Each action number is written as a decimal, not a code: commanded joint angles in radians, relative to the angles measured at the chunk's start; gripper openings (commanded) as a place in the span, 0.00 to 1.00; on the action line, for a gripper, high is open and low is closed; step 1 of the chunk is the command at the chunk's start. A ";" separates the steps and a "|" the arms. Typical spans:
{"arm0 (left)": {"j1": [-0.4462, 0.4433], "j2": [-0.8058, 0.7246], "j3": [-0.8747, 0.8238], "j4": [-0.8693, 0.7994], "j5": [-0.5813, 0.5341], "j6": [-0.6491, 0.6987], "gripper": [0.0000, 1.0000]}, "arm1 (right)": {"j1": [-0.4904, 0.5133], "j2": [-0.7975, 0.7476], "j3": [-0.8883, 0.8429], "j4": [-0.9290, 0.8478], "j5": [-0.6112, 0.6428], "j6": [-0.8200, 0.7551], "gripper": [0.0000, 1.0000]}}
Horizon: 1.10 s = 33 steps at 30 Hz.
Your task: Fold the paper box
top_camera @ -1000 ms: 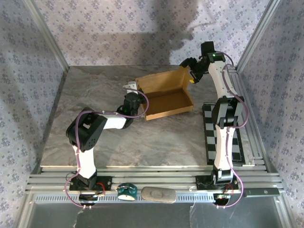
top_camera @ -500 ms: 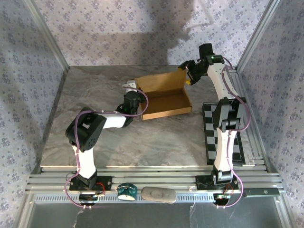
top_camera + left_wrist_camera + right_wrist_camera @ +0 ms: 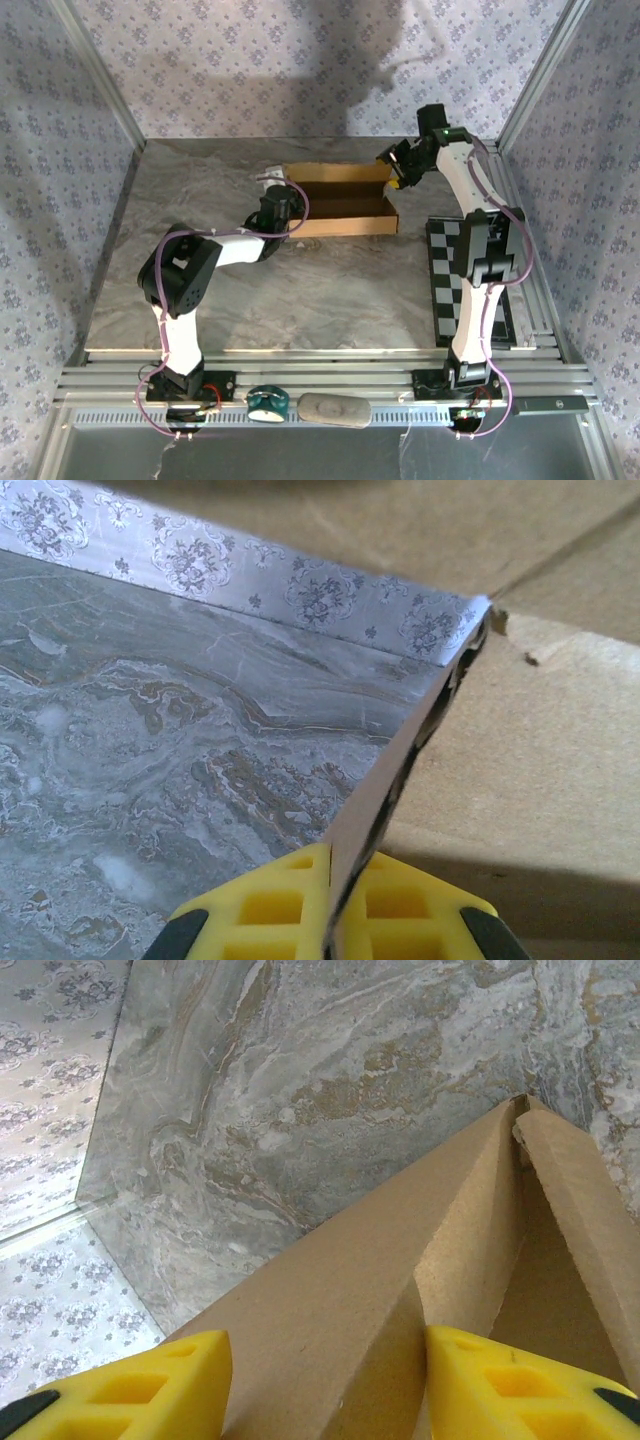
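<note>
The paper box (image 3: 340, 203) is a tan cardboard tray at the back middle of the marble table, with its walls standing. My left gripper (image 3: 277, 203) is at the box's left end. In the left wrist view its yellow fingers (image 3: 262, 912) are shut (image 3: 340, 905) on the thin edge of a box wall (image 3: 540, 770). My right gripper (image 3: 396, 170) is at the box's right back corner. In the right wrist view its yellow fingers (image 3: 150, 1385) stand apart (image 3: 325, 1390), straddling a doubled cardboard wall (image 3: 340, 1310) that almost spans the gap.
A black-and-white checkered board (image 3: 470, 290) lies flat at the right, beside my right arm. Patterned walls close in the back and both sides. On the front rail rest a teal object (image 3: 268, 402) and a grey oblong one (image 3: 335, 408).
The box has swung square to the table and shifted back, and its raised back flap has come down. My right gripper followed the corner and narrowed. The left grip is unchanged.
</note>
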<state>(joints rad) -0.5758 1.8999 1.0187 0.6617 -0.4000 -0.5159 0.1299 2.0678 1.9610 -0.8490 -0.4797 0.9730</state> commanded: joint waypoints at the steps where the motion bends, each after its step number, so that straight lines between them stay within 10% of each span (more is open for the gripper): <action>1: -0.002 0.020 -0.015 -0.101 0.051 -0.019 0.04 | 0.019 -0.055 -0.036 -0.012 -0.021 -0.008 0.49; 13: 0.000 -0.112 -0.015 -0.203 0.115 -0.076 0.52 | 0.024 -0.131 -0.170 0.024 0.011 -0.062 0.46; 33: 0.002 -0.291 -0.141 -0.317 0.285 -0.177 0.67 | 0.049 -0.150 -0.238 0.050 0.059 -0.086 0.43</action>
<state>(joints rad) -0.5758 1.6615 0.8948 0.3576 -0.1669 -0.6666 0.1730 1.9369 1.7321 -0.7876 -0.4408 0.9009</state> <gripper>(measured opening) 0.665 0.429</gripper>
